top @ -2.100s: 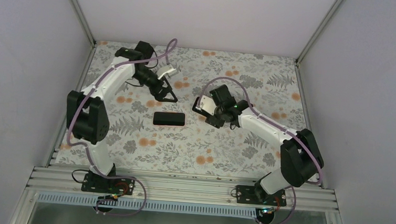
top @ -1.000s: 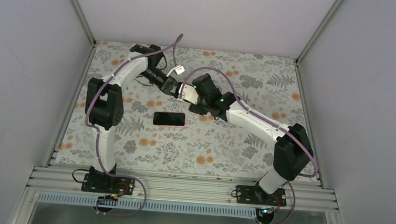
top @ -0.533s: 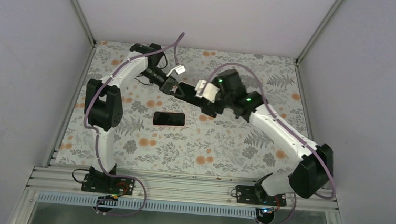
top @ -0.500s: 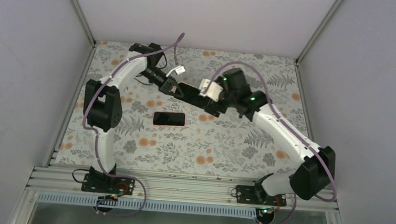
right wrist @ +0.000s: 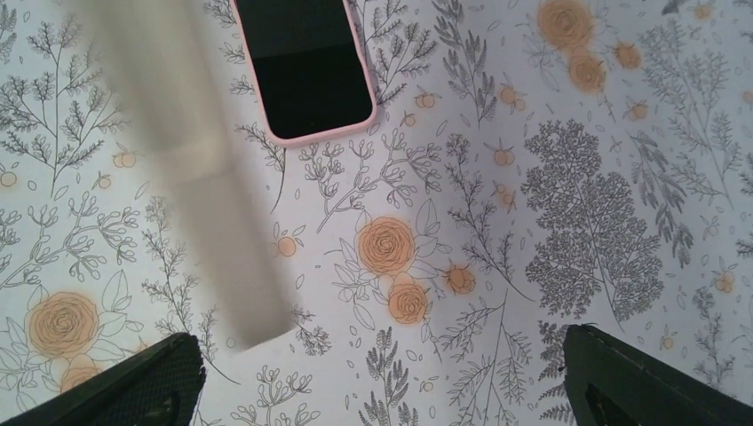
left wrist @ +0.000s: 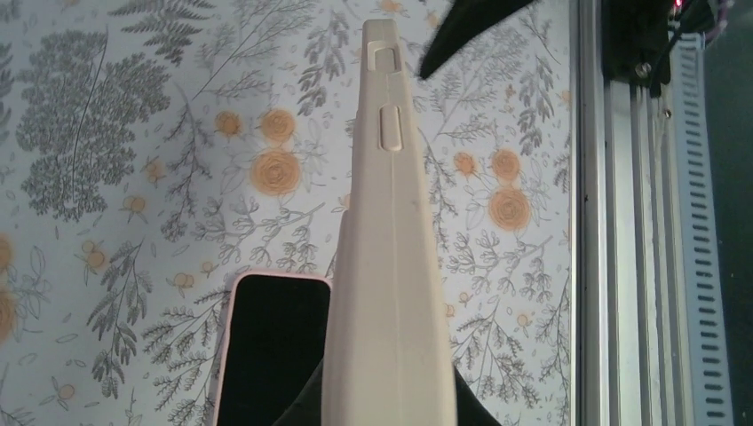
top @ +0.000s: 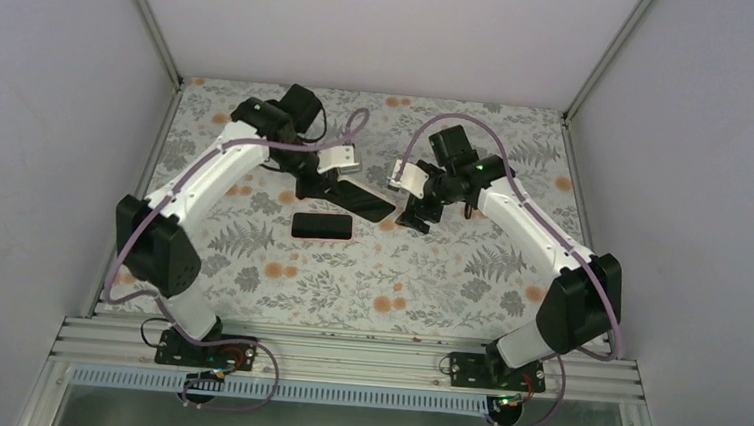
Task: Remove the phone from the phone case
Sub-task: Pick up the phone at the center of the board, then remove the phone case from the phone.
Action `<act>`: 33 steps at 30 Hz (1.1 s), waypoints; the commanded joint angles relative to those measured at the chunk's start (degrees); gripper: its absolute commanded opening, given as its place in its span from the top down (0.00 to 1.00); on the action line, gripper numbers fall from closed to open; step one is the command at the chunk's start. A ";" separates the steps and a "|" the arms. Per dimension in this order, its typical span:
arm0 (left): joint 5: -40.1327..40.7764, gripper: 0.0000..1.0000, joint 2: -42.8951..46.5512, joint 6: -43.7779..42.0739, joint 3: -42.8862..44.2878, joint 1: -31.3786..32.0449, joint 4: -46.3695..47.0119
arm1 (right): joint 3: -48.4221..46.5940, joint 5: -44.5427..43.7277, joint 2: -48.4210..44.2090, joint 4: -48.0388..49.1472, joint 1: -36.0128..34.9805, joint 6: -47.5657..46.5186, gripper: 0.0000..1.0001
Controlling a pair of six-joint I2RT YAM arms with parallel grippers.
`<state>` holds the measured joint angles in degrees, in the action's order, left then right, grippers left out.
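The cloth (top: 429,277) is pale, printed with grey ferns, leaves and small orange flowers. A slotted aluminium rail (top: 343,356) runs along its near edge. Plain lilac-grey walls (top: 40,99) stand on 3 sides, with 2 metal posts (top: 148,19) slanting at the far corners.

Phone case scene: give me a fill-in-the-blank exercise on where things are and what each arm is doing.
1. The beige phone case is held by the ____ arm.
2. The phone lies flat on the ____.
3. The right gripper is ____ and holds nothing.
4. The phone's rim is coloured ____.
Missing words: left; table; open; pink.
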<state>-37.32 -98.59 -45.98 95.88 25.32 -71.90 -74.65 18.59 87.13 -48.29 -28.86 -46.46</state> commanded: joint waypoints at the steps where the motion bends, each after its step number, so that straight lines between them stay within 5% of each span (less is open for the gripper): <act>1: 4.08 0.98 6.45 -2.08 -3.41 3.11 5.28 | -2.38 1.93 1.26 -1.52 -0.05 -1.40 0.00; 33: 3.09 0.98 7.69 0.02 -3.65 17.04 -1.51 | -15.33 0.20 12.56 -3.49 9.14 -5.96 0.00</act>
<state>-22.00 -92.51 -42.74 92.68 39.00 -66.00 -84.86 20.91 98.72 -60.90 -23.75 -52.62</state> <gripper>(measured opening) 0.106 0.995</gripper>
